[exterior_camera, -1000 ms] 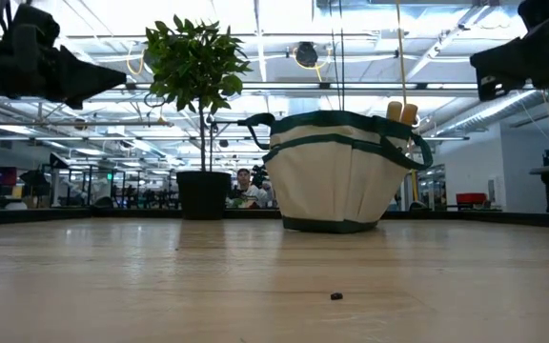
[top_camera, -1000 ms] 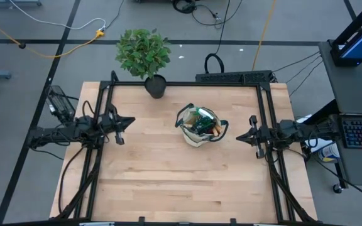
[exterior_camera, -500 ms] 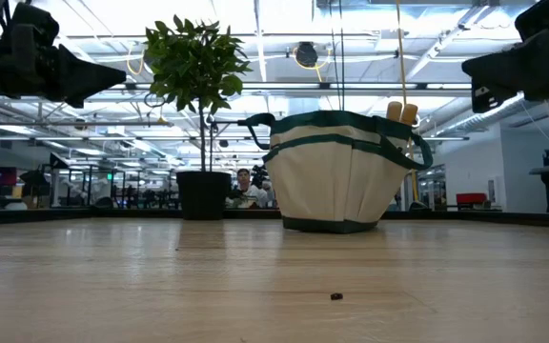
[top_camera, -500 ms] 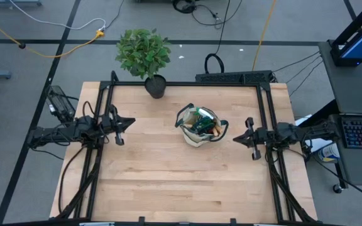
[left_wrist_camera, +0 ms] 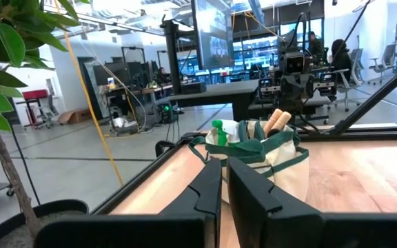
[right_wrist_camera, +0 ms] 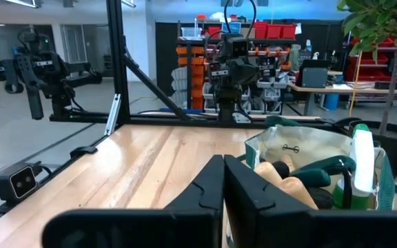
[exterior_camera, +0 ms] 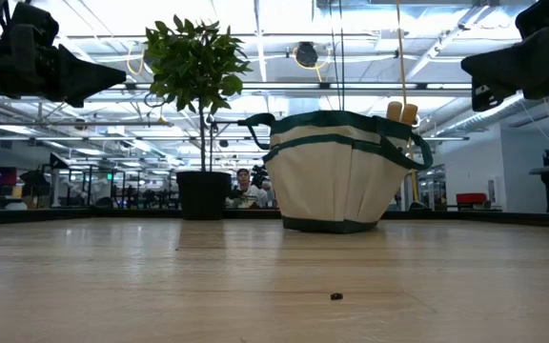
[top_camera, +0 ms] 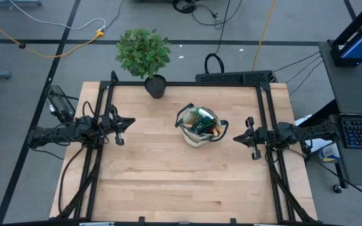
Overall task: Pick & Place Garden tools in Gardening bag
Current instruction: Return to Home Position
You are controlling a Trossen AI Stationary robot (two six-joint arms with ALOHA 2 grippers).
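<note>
The beige canvas gardening bag [top_camera: 200, 127] with dark green trim stands upright on its base near the middle of the wooden table, and also shows in the low view [exterior_camera: 336, 176]. Garden tools stick out of its top: two wooden handles [exterior_camera: 400, 112], a green-topped bottle [right_wrist_camera: 360, 155] and a dark green-handled tool [right_wrist_camera: 322, 169]. My left gripper [top_camera: 131, 121] hovers to the left of the bag, shut and empty. My right gripper [top_camera: 234, 138] hovers just right of the bag, shut and empty. Both point at the bag.
A leafy plant [top_camera: 143, 51] in a black pot [top_camera: 156, 86] stands at the table's far edge, left of the bag. Black frame rails [top_camera: 187, 83] run along the far, left and right edges. A small dark speck [exterior_camera: 336, 296] lies on the near part of the table.
My right gripper has moved a little toward the table's left, closer to the bag, and then stopped. The bag and its tools have stayed put.
</note>
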